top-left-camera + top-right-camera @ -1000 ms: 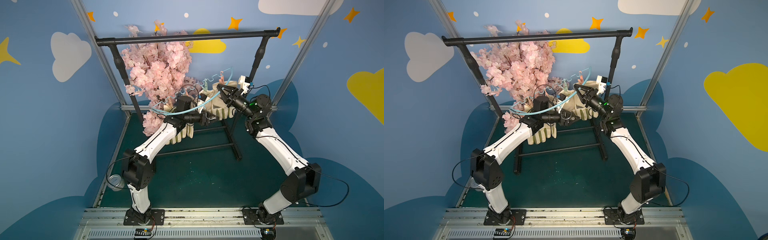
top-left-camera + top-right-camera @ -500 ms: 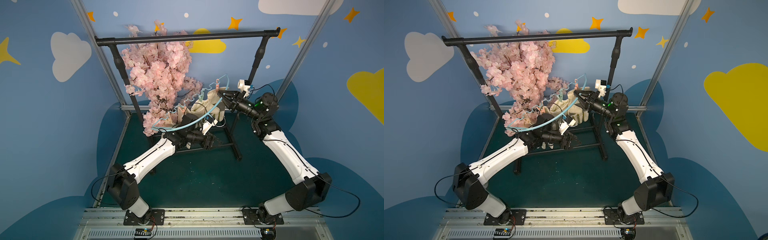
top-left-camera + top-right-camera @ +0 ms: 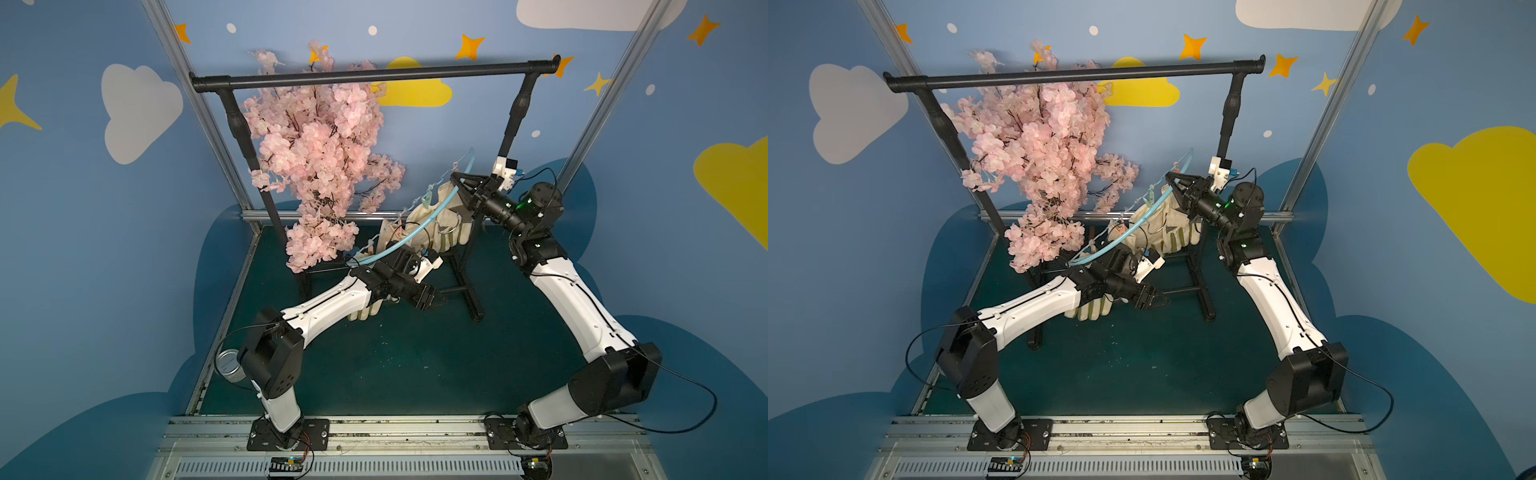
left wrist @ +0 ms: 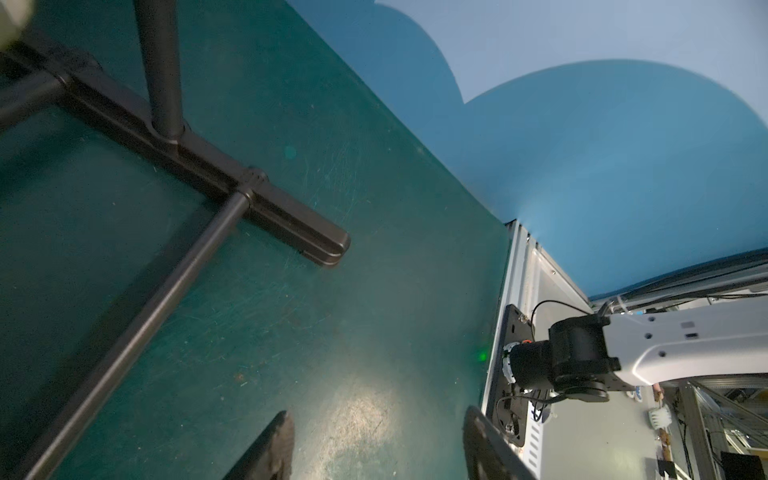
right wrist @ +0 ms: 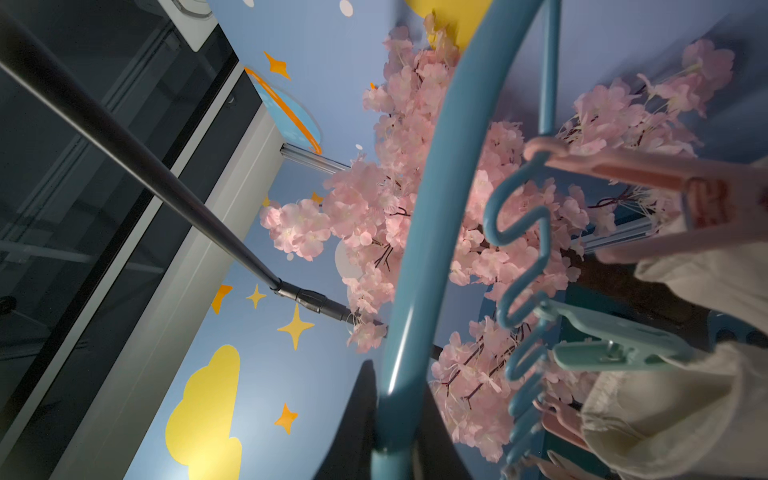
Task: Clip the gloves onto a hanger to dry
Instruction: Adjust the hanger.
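Cream canvas gloves hang in a bunch from a light-blue hanger, clipped by small pegs. A pink peg and a green peg each bite a cuff in the right wrist view. In both top views the hanger sits at about 1 o'clock from the middle of the green floor. It is raised in the air and tilted, its arch sloping from 1 o'clock down toward 7 o'clock.

The right gripper, at the high 1 o'clock end, is clamped together on the arch and carries the whole load. The left gripper hovers low near the floor's centre with its jaws apart and nothing between them. It points away from the hanger, toward the black rack's foot.

One more glove shows under the left forearm at about 8 o'clock. Its fingers point down, but I cannot tell whether it is pegged to the hanger's low end or lying loose.

The clipping step looks close to done. If that glove is loose, the left arm must turn back, pinch its cuff and lift it to a free peg while the right holds steady. If it is pegged, what remains is hooking the hanger on the rack rail at 12 o'clock, clear of the pink blossom tree at 11 o'clock.
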`<act>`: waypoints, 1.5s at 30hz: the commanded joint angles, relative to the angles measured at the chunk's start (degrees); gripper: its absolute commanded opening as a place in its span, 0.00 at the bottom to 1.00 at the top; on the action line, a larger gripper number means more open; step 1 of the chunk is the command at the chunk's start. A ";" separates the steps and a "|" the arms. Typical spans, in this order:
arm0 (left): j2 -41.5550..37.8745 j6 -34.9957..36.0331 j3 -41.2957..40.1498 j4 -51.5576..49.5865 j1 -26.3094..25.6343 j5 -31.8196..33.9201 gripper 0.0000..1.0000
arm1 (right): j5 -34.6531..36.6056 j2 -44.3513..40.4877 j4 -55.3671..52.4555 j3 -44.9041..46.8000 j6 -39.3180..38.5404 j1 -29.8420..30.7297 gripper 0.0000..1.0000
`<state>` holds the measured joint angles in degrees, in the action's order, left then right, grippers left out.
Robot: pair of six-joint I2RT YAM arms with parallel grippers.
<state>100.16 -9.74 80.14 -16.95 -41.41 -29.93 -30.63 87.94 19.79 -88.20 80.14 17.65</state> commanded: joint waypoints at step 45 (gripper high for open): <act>-17.81 9.59 1.49 3.74 3.65 29.36 0.67 | 1.80 7.51 3.88 -10.94 -0.64 0.98 0.00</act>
<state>81.49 -1.30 82.35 -18.61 -38.61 -7.18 -26.81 95.81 19.42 -95.70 77.34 17.82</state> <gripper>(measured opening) 0.670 0.097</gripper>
